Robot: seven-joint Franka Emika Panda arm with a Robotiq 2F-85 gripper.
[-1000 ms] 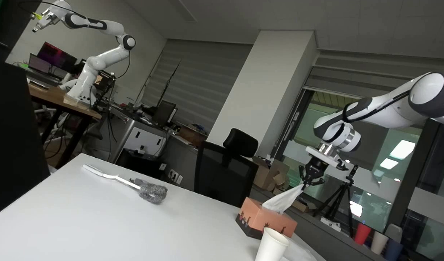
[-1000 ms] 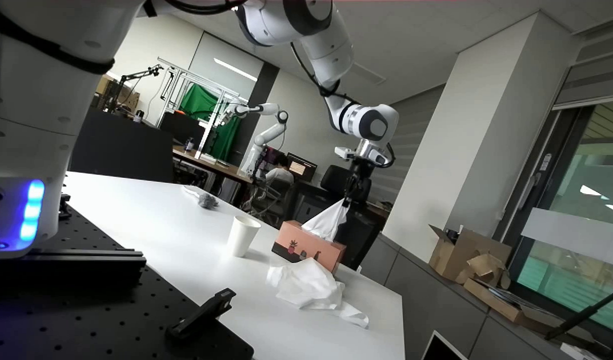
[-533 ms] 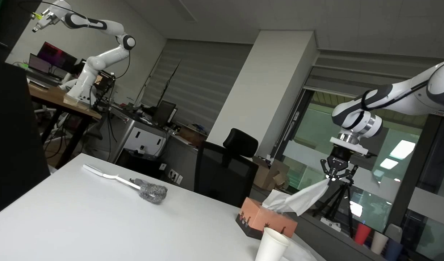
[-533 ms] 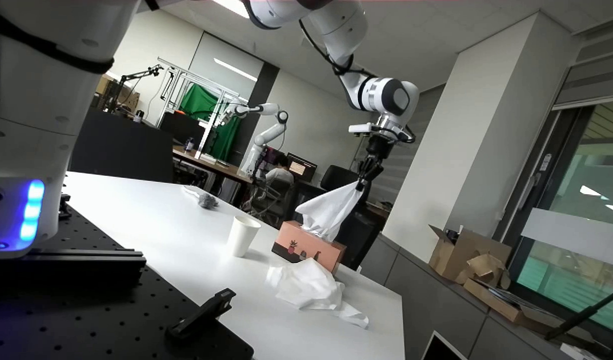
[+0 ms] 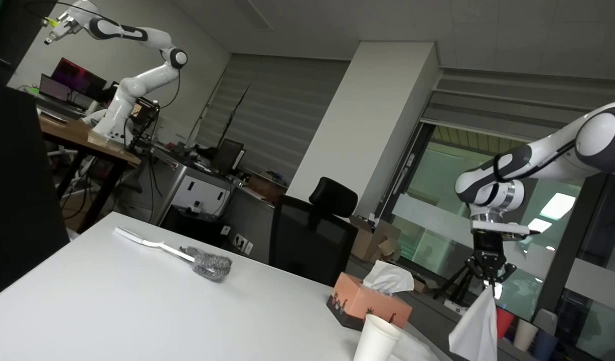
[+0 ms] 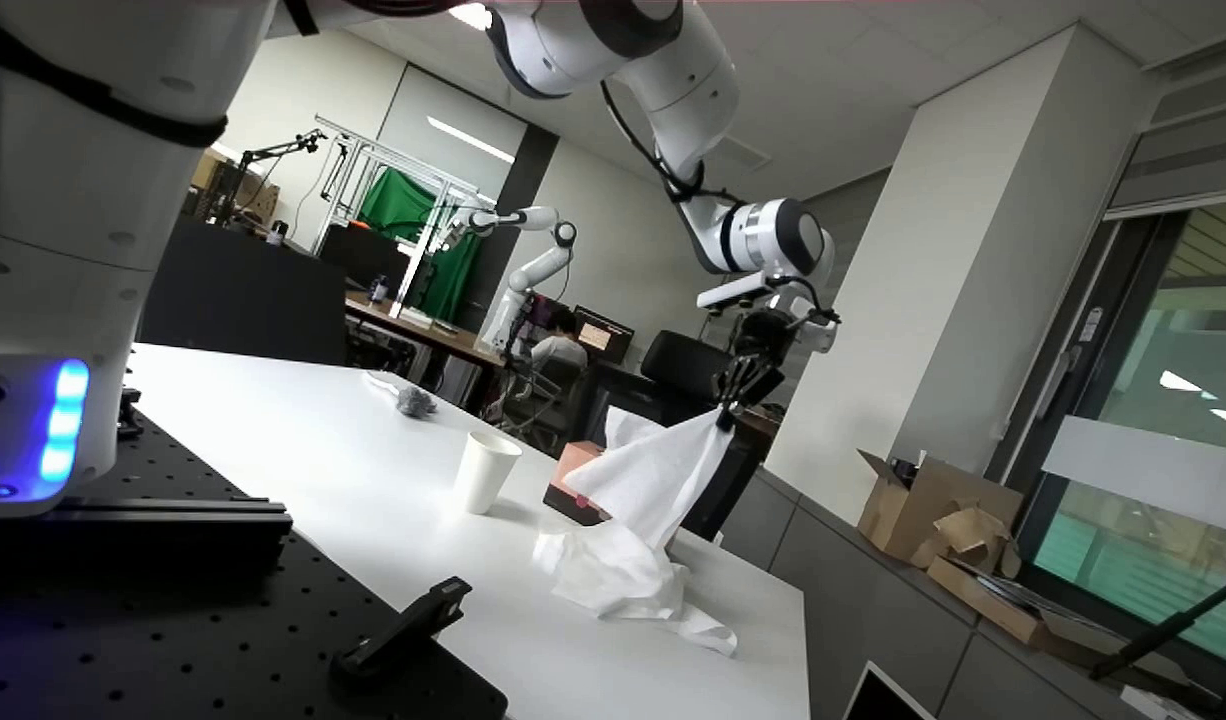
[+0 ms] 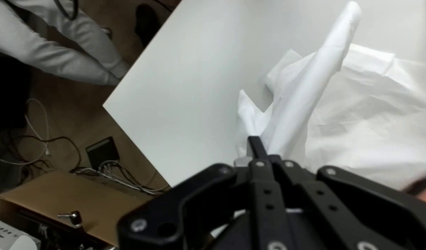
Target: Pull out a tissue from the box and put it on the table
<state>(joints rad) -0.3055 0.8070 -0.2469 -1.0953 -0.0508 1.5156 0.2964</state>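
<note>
The orange tissue box (image 5: 370,303) stands on the white table (image 5: 187,311); a tissue tuft (image 5: 389,277) sticks out of its top. My gripper (image 5: 492,286) is shut on a pulled-out white tissue (image 5: 475,328), which hangs below the fingertips beside the box. In an exterior view the gripper (image 6: 725,415) and the held tissue (image 6: 663,475) cover much of the box (image 6: 573,475). In the wrist view the tissue (image 7: 303,97) trails from the shut fingertips (image 7: 265,149) over the table (image 7: 185,86). Whether its lower end touches anything is unclear.
Crumpled tissue (image 6: 613,570) lies on the table in front of the box. A white paper cup (image 6: 485,475) stands near the box. A white-handled scrubbing brush (image 5: 212,265) lies farther along. The table corner (image 7: 107,106) shows in the wrist view, with a person's legs (image 7: 88,52) beyond.
The held tissue has come out of the box and now hangs free from the gripper. The gripper moved away from the box, first up, then down. A new tuft stands in the box opening.
</note>
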